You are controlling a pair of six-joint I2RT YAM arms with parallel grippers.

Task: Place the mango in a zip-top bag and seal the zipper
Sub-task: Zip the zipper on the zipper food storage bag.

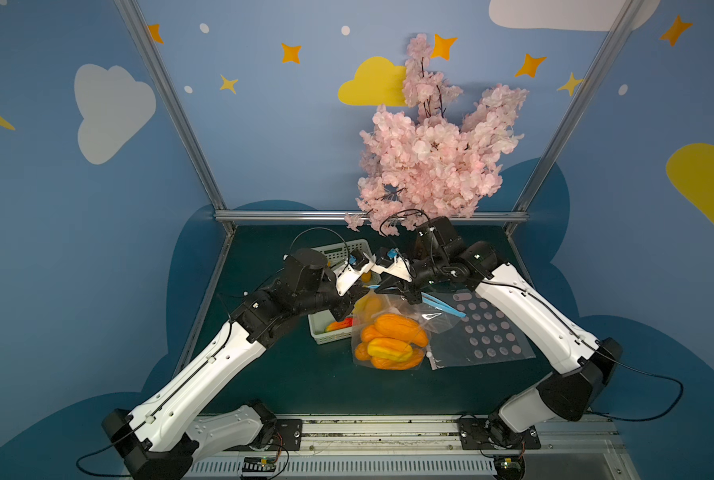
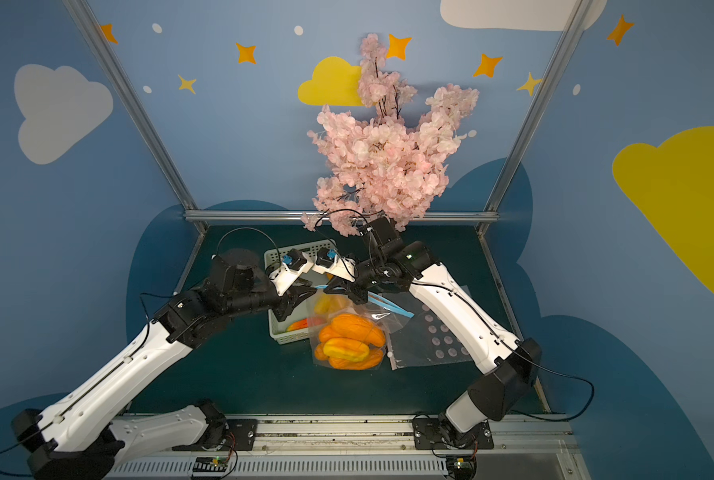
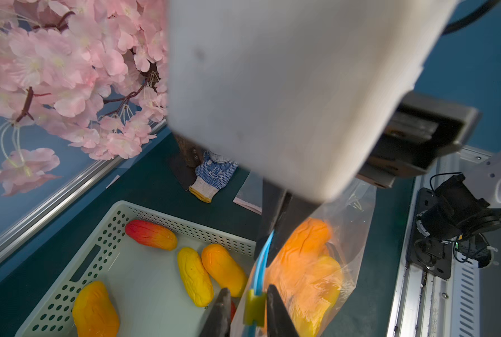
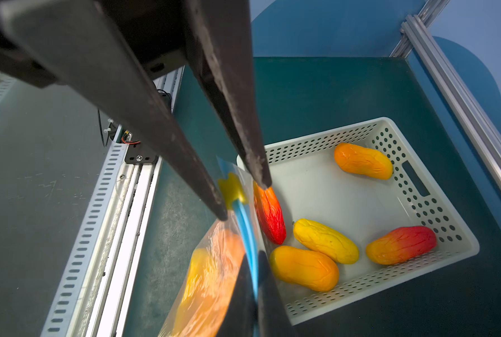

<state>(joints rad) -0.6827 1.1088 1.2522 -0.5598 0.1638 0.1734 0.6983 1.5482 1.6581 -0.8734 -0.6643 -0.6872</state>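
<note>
Green tabletop [image 1: 288, 374] open nearside of the jaws, basket [image 4: 316, 137] rim just beside, left gripper [image 3: 248, 291] parted astride yellow slider [image 3: 254, 306], right gripper [image 4: 253, 256] clamped on blue zipper [image 4: 247, 221], clear bag [image 3: 357, 227] of orange mangoes [image 3: 307, 248] beneath.

Pinching the zipper [image 4: 247, 227] of the bag [image 4: 211, 262] at six o'clock with the right gripper [image 4: 255, 262], beside a basket [image 4: 345, 198] of mangoes [image 4: 325, 240] at three.

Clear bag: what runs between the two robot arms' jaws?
In the left wrist view, the blue zipper strip of the clear plastic bag spans that gap; its yellow slider sits between the left gripper's jaws.
</note>
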